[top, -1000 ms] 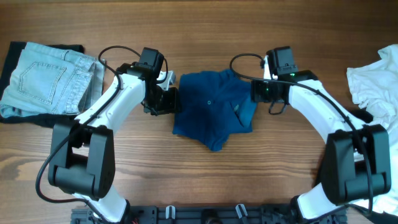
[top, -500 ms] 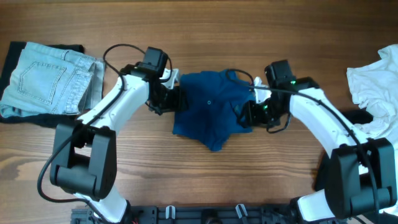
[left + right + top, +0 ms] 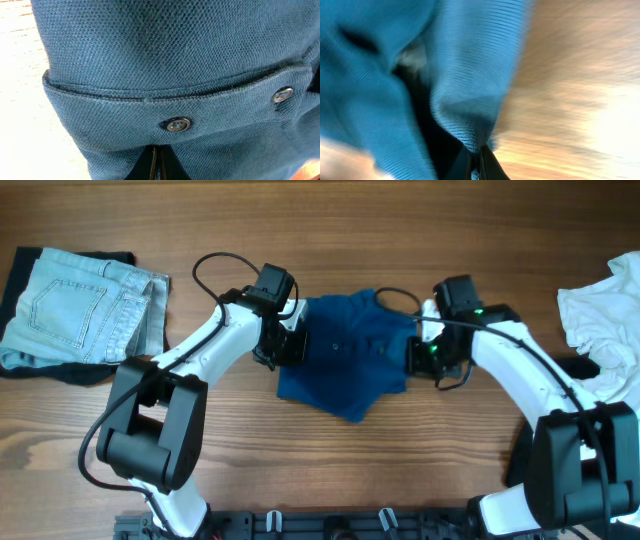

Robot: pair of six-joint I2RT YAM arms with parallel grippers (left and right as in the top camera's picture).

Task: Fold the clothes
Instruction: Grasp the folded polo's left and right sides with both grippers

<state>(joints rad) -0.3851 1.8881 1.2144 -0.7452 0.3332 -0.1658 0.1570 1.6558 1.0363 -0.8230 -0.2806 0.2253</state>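
Note:
The clothes at hand are a deep-blue collared shirt (image 3: 345,370) lying crumpled mid-table. My left gripper (image 3: 297,346) is at its left edge and my right gripper (image 3: 415,356) at its right edge. In the left wrist view the buttoned placket (image 3: 177,124) fills the frame, and the left gripper (image 3: 157,167) is shut with its tips buried in the fabric. The right wrist view is blurred; there the right gripper (image 3: 476,167) is shut, with a fold of the blue shirt (image 3: 470,100) pinched between its fingers.
Folded light-blue jeans (image 3: 80,305) lie on a dark garment at the far left. A white garment (image 3: 600,305) is heaped at the right edge, with a black item (image 3: 578,366) beside it. Bare wooden table (image 3: 330,470) lies in front of the shirt.
Both grippers closed from open. The left one slid right onto the shirt's left edge; the right one moved frontward along the shirt's right edge.

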